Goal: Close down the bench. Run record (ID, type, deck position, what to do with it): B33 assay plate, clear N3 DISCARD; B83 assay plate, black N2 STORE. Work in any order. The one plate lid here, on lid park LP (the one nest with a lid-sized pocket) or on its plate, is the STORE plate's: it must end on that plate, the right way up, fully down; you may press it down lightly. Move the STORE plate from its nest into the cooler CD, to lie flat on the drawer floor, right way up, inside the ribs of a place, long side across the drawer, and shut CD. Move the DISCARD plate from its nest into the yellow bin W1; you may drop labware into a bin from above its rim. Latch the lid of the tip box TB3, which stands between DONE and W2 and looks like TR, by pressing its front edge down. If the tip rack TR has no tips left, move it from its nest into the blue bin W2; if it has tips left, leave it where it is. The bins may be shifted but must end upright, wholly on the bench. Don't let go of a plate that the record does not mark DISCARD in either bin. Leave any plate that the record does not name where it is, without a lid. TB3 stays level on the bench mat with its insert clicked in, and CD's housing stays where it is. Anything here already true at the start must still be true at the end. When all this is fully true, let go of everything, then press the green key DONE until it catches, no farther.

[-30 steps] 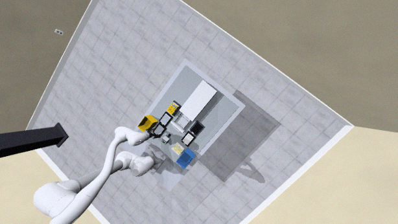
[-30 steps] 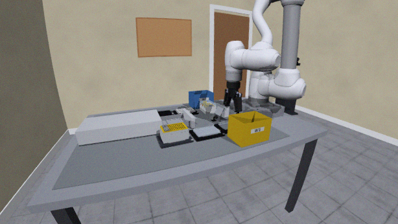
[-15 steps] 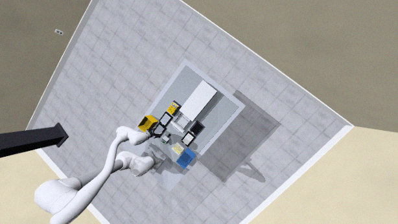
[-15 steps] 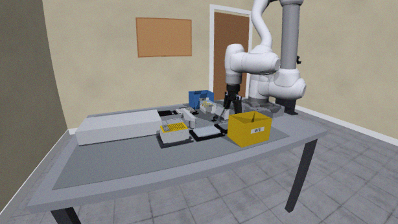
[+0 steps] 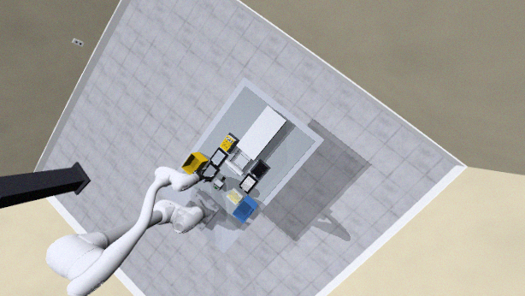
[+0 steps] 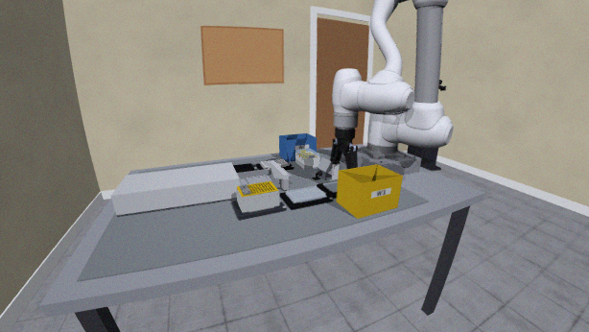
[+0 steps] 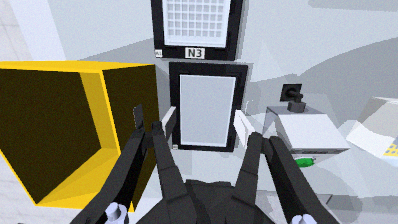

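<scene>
My gripper [image 7: 205,115] is open and empty. It hangs just above a pale flat lid [image 7: 207,110] that lies in a black nest, with one finger on each long side of it and apart from it. Beyond it the clear plate [image 7: 197,22] sits in the nest marked N3. The yellow bin W1 [image 7: 65,130] stands close to my left finger. In the overhead view my gripper [image 5: 205,174] is beside the yellow bin [image 5: 194,162], and the black plate [image 5: 259,169] sits in its nest farther right.
The white cooler CD [image 5: 261,133] lies at the back. The tip rack TR [image 5: 229,143] has a yellow top. TB3 [image 5: 234,196] stands next to the blue bin W2 [image 5: 245,209]. A grey box with the green key [image 7: 304,161] is right of my fingers.
</scene>
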Controlling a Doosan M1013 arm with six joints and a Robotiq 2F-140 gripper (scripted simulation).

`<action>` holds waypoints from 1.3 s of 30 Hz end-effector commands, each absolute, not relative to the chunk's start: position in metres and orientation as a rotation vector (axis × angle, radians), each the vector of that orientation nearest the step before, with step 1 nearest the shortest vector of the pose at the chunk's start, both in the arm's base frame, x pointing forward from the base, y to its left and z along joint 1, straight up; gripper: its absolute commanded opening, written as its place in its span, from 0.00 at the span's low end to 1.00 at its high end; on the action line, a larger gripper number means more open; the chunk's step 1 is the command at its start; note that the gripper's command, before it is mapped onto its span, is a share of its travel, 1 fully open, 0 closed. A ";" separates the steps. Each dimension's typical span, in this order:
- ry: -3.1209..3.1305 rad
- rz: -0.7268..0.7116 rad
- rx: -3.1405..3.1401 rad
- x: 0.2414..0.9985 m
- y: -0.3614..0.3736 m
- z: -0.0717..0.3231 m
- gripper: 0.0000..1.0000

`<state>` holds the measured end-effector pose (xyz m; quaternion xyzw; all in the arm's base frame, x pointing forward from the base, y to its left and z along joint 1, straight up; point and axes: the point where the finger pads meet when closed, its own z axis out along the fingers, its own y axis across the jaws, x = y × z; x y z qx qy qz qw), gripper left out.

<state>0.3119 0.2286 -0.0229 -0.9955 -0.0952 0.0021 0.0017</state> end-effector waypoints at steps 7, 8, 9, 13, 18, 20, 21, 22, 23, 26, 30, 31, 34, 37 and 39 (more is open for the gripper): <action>-0.299 0.007 -3.124 0.312 0.229 -0.032 0.66; -0.299 0.007 -3.124 0.312 0.229 -0.032 0.66; -0.299 0.007 -3.124 0.312 0.229 -0.032 0.66; -0.299 0.007 -3.124 0.312 0.229 -0.032 0.66; -0.299 0.007 -3.124 0.312 0.229 -0.032 0.65; -0.299 0.007 -3.124 0.312 0.229 -0.032 0.64; -0.299 0.007 -3.124 0.312 0.229 -0.032 0.63; -0.299 0.007 -3.124 0.312 0.229 -0.032 0.63; -0.299 0.007 -3.124 0.312 0.229 -0.032 0.62; -0.299 0.007 -3.124 0.312 0.229 -0.032 0.62; -0.299 0.007 -3.124 0.312 0.229 -0.032 0.60; -0.299 0.007 -3.124 0.312 0.229 -0.032 0.59; -0.299 0.007 -3.124 0.312 0.229 -0.032 0.58; -0.299 0.007 -3.124 0.312 0.229 -0.032 0.56; -0.299 0.007 -3.124 0.312 0.229 -0.032 0.55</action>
